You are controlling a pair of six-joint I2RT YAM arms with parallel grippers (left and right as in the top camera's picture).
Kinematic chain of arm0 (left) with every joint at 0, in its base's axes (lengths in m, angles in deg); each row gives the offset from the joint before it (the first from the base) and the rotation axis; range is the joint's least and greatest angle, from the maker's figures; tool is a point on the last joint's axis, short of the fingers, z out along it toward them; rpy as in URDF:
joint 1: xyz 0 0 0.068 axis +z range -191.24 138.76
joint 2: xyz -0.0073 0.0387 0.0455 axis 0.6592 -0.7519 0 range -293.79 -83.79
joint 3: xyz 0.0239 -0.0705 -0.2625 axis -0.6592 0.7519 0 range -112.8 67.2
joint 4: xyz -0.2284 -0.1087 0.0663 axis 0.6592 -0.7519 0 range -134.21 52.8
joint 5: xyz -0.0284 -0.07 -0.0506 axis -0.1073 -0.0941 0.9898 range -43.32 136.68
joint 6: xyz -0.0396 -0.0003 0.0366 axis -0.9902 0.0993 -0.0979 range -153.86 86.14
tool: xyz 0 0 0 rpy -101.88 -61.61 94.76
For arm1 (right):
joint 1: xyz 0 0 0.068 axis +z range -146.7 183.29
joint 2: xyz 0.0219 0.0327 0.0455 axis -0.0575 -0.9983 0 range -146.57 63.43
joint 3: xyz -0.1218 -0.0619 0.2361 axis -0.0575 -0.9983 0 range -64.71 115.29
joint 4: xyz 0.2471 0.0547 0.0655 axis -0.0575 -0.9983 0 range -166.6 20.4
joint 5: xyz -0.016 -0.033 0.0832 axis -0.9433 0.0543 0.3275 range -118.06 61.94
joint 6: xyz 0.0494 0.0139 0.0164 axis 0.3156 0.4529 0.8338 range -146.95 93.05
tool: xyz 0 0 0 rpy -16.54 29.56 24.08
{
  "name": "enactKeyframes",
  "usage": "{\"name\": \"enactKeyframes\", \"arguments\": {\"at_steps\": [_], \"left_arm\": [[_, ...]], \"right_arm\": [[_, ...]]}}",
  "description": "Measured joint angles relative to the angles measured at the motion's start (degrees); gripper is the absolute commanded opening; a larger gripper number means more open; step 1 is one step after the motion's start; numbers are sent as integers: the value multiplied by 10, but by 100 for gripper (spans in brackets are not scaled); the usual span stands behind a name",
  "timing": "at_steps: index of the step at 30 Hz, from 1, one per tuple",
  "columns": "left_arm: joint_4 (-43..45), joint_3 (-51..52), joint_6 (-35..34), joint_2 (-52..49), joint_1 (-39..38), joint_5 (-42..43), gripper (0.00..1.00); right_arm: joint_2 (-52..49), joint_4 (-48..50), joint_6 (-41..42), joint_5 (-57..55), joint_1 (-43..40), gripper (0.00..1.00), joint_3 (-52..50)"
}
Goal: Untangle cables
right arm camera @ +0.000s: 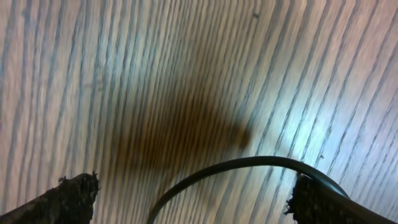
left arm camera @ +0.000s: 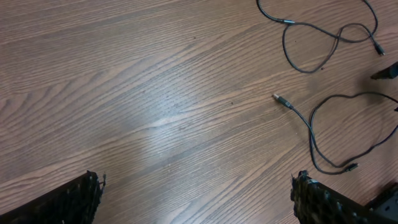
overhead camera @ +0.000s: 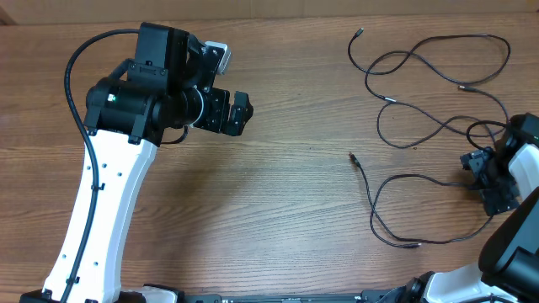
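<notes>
Right gripper point(right arm camera: 196, 199) is hovering wide open, cable point(right arm camera: 249, 163) arcing between its fingers point(right arm camera: 317, 202). Best pinching that single strand, lifting slowly.

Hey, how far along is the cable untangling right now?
Done: the cables lie spread in loose loops, no tight knot. In hand: nothing gripped; the right pincer hangs open over one strand, the left pincer is open over the table. Left: where they cross by the right pincer, they need separating.
</notes>
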Motion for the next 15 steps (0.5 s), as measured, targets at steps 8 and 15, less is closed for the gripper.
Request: {"name": "enactKeyframes", "arguments": {"at_steps": [8, 15], "left_arm": [[0, 0, 0, 0, 0, 0, 100], [2, 0, 0, 0, 0, 0, 99]], "right_arm": [[-1, 14, 3, -2, -6, 95, 0], [-1, -14, 8, -2, -7, 96, 0]]}}
